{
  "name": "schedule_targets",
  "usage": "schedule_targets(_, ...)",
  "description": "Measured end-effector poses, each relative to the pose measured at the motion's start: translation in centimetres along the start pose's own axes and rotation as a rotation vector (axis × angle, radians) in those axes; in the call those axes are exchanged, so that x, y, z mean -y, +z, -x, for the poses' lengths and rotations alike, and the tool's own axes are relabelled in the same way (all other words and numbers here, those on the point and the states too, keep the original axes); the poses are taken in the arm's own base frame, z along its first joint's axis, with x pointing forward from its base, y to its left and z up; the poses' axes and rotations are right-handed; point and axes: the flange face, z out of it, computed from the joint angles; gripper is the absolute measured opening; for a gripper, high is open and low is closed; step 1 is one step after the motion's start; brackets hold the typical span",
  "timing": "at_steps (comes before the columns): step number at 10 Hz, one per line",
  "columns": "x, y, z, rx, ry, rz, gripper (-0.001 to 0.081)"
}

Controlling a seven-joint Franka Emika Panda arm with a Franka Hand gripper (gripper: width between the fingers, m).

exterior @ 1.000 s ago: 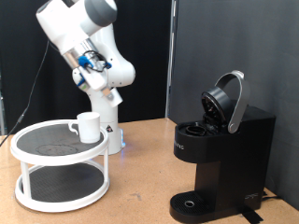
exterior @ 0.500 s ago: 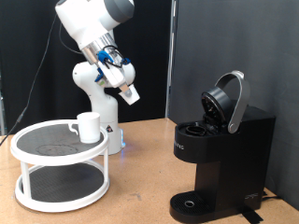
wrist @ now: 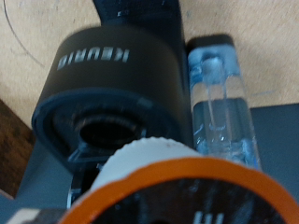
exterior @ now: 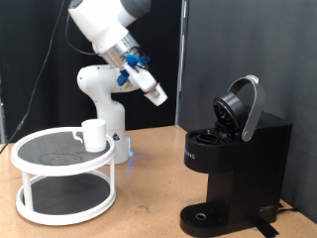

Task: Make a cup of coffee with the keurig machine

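Keurig machine point(exterior: 236, 159) — the black boxy coffee maker with white front lettering — stands near the table's point(exterior: 149, 193) right edge, its rounded lid tipped open. It looks heavy and rigid. The small white ceramic cup point(exterior: 93, 134) (hard, breakable, best taken by its side handle) sits on a white two-tier round rack point(exterior: 64, 177) near the left edge. The end effector point(exterior: 157, 96) hangs high between them; it grips a coffee pod. Open room lies mid-table.

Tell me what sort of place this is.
Probably a robotics lab test bench, not a kitchen: a black curtain backdrop, a bare wooden table, and the keurig machine, lid open, with the cup on a white two-tier rack. The gripper hangs above.
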Motion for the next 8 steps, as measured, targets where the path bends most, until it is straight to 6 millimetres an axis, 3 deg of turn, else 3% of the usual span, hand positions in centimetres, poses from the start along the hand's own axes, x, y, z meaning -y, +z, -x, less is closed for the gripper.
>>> schedule_targets(6, -1.7, 2.7, 7.1, 0.018, -0.051, 0.017, 0.0362)
schedule_targets(8, -1.8, 3.2, 8.3, 0.023, -0.064, 0.002, 0.0362)
